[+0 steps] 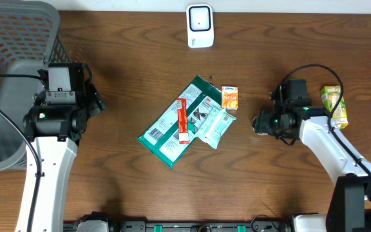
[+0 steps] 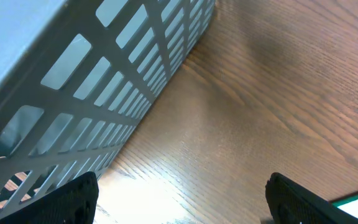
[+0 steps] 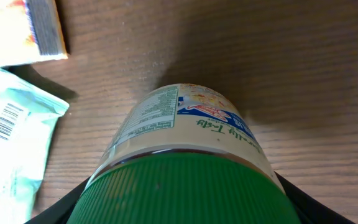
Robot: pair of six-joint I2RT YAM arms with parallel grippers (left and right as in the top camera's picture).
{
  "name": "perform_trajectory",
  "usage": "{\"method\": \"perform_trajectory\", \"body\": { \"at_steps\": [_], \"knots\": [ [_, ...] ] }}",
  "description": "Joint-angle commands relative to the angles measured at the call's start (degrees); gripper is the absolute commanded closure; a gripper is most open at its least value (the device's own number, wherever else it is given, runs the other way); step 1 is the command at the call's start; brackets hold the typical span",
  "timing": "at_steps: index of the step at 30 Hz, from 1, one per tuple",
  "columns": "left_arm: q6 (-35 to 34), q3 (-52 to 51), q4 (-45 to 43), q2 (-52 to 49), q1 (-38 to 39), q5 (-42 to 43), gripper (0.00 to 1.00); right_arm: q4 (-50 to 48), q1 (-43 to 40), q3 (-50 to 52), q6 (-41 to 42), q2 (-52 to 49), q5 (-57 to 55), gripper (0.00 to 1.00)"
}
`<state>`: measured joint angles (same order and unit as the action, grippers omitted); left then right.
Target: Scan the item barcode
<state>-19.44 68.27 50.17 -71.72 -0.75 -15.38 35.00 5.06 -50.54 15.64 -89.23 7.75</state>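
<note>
Jar, green lid toward camera, clamped at lid end in right gripper; sits right of scanner, on robot's side of it. No barcode on visible label; likely on hidden face. Advice: carry jar to scanner window, roll wrist until code faces it, hold steady. Round wall could slip, so keep firm squeeze. Route around item pile in front of scanner. Left gripper wide open, empty, far left of scanner.
</note>
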Motion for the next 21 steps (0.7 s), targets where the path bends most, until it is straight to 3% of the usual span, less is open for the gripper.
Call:
{"method": "perform_trajectory", "body": {
  "at_steps": [1,2,7,10,12,15,19,21],
  "knots": [
    [0.5,0.6,0.2,0.2,-0.3,-0.7,0.13,-0.2,0.3,0.1,-1.1,-0.2,0.1,0.46],
    [0.5,0.6,0.2,0.2,-0.3,-0.7,0.13,-0.3,0.3,0.1,-1.1,-0.2,0.1,0.43],
    [0.5,0.6,0.2,0.2,-0.3,-0.7,0.13,-0.7,0.3,0.1,-1.1,-0.2,0.1,0.11],
    [0.5,0.6,0.2,0.2,-0.3,-0.7,0.13,-2.4,0.3,0.1,-1.1,-0.2,0.0,0.01],
    [0.5,0.6,0.2,0.2,-0.3,-0.7,0.13,-2.8,0.2,0.0,-1.8,-0.2,0.1,0.01],
    [0.5,0.6,0.2,0.2,-0.3,-0.7,0.13,-0.2,0.2,-1.4,-11.0,0.2,-0.4,0.01],
    [0.5,0.6,0.2,0.2,-0.3,-0.7,0.13,11.2,-0.5,-9.5,-10.3,0.5,-2.5,0.01],
    [0.5,0.6,0.2,0.2,-0.3,-0.7,0.13,18.1,-1.0,-15.1,-5.9,0.5,-1.9,0.01]
  ]
}}
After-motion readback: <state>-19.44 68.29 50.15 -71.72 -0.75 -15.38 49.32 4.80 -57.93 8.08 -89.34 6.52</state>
